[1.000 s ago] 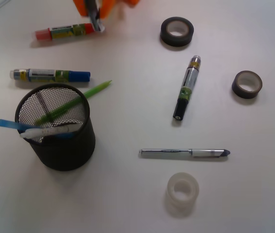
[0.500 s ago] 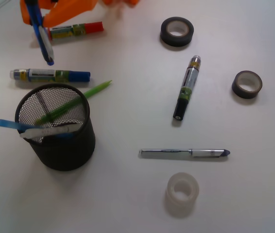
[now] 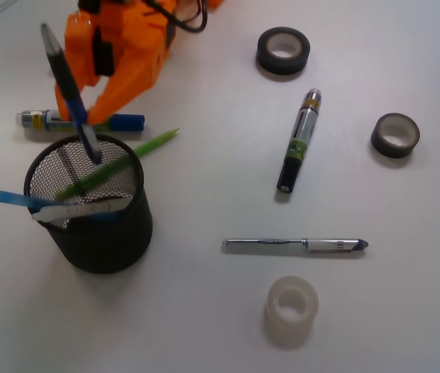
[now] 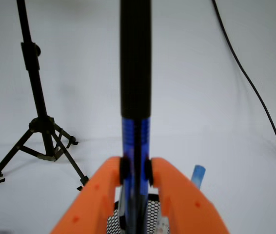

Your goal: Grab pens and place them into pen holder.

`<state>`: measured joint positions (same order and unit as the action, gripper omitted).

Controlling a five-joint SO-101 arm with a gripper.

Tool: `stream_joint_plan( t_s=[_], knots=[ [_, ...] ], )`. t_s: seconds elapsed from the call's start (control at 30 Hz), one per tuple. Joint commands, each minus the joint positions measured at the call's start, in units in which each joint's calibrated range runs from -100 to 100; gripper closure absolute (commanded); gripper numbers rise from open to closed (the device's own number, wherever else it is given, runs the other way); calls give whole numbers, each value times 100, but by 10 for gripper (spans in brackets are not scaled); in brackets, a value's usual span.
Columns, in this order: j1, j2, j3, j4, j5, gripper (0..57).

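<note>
My orange gripper [image 3: 80, 116] is shut on the dark-blue clicker pen [image 3: 68, 85], which stands steeply tilted with its lower tip inside the back rim of the black mesh pen holder [image 3: 115, 241]. In the holder lean a lime-green pen [image 3: 138, 149], a light-blue stick pen [image 3: 12, 199] and a short white pen [image 3: 80, 210]. A silver-and-white pen [image 3: 294, 245] lies flat on the table to the right of the holder. In the wrist view the gripper [image 4: 135, 171] clamps the dark-blue pen [image 4: 135, 136] above the holder's mesh [image 4: 152, 217], with the light-blue pen [image 4: 198, 175] beside it.
A blue-capped marker [image 3: 123, 122] lies behind the holder, partly under the gripper. A black-capped marker [image 3: 298, 144] lies to the right. Two dark tape rolls [image 3: 282, 50] [image 3: 396, 134] and a clear tape roll [image 3: 291, 309] sit around. The wrist view shows a tripod [image 4: 40, 122] and a cable [image 4: 255, 92].
The gripper has come toward the holder with the dark-blue pen. The pen's tip has gone from above the blue-capped marker to inside the holder's rim. The arm now covers the red-capped marker.
</note>
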<state>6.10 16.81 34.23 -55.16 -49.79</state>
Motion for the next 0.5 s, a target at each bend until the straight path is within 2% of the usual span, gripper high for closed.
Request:
stream_joint_plan(
  t_s=[0.0, 0.07, 0.17, 0.23, 0.3, 0.47],
  knots=[
    [44, 176, -54, -503, -24, 569],
    [44, 278, -54, -564, -68, 541],
    [29, 338, -54, -564, -88, 453],
    [36, 329, -54, -547, -83, 416],
    [51, 312, -63, -538, -78, 395],
    [111, -257, -63, 372, 24, 392]
  ],
)
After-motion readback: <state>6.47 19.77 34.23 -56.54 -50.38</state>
